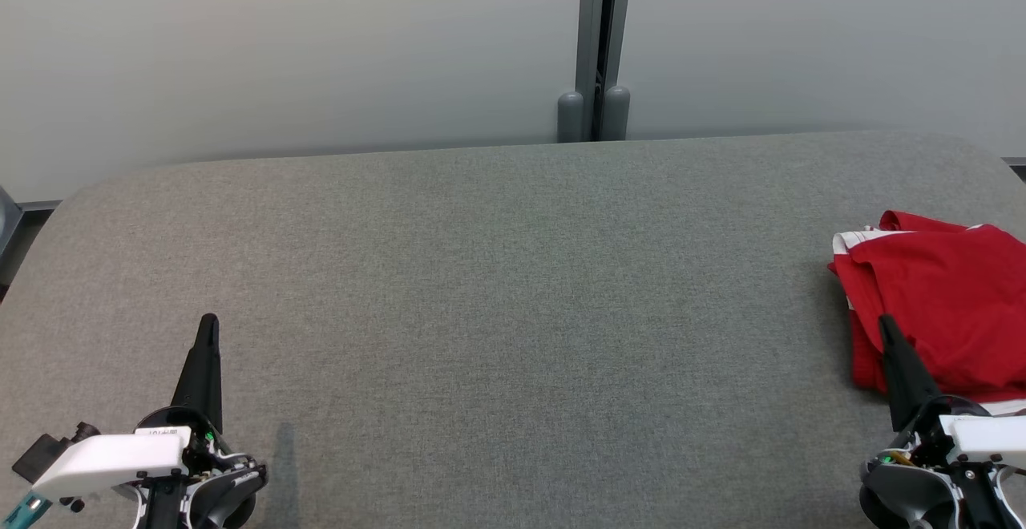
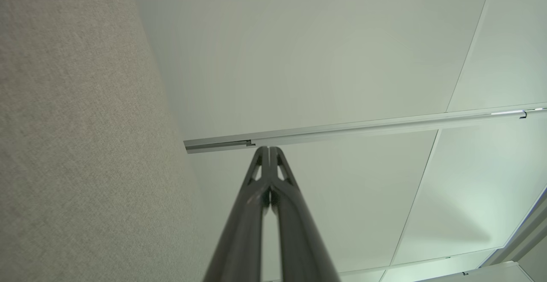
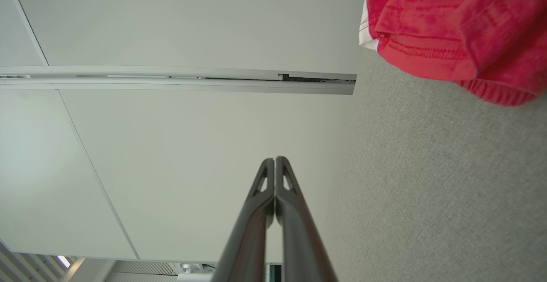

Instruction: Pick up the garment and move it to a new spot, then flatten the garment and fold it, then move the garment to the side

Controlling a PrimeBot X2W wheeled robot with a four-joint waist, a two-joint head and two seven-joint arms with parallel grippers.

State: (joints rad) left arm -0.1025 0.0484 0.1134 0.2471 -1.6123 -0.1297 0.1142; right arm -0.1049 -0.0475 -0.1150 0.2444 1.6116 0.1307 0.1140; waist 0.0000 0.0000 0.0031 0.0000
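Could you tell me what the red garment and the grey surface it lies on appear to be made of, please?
The red garment looks like soft knit fabric, perhaps cotton: matte, with stitched hems, a ribbed edge and white trim. The table top seems covered in grey woven or felt-like cloth, matte and finely grained.

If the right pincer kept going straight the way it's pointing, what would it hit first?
Probably the pale wall panel, though depth is unclear. The shut right pincer points at it; the red garment lies off to one side.
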